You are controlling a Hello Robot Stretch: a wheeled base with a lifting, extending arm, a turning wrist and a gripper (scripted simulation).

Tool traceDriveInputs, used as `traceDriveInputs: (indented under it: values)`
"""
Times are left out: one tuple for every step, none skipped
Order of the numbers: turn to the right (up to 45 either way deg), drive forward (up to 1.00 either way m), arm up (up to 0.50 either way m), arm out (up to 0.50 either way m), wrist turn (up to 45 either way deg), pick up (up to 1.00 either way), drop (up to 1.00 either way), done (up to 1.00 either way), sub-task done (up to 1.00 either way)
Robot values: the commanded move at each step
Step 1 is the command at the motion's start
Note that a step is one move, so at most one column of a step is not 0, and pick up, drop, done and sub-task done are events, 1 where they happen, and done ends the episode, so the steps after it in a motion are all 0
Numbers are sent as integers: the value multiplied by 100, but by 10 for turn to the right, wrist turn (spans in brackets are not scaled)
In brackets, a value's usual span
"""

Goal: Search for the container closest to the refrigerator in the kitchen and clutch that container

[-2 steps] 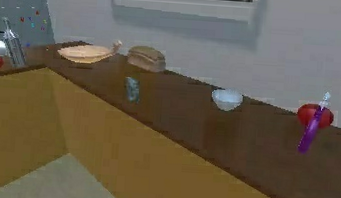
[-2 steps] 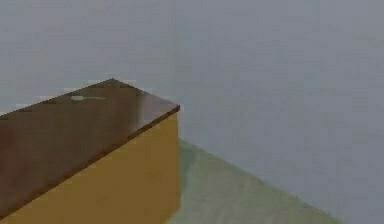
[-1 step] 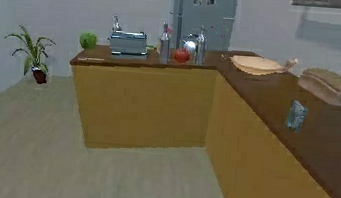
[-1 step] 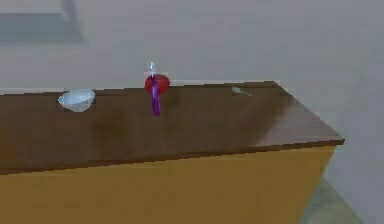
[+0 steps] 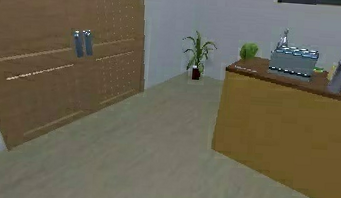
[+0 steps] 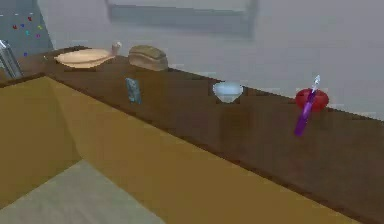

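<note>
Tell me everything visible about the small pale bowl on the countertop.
The bowl is small, round and whitish, seemingly glazed ceramic, its wide rim tapering to a narrow foot. It stands upright on the dark brown countertop near the wall, touching nothing else. Its contents cannot be made out.
</note>
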Motion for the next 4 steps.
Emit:
traceDriveInputs:
  values:
    - [0, 100, 0, 0, 0, 0, 0, 0, 0]
    - [0, 80, 0, 0, 0, 0, 0, 0, 0]
    - [270, 0, 0, 0, 0, 0, 0, 0, 0]
    - [0, 100, 0, 0, 0, 0, 0, 0, 0]
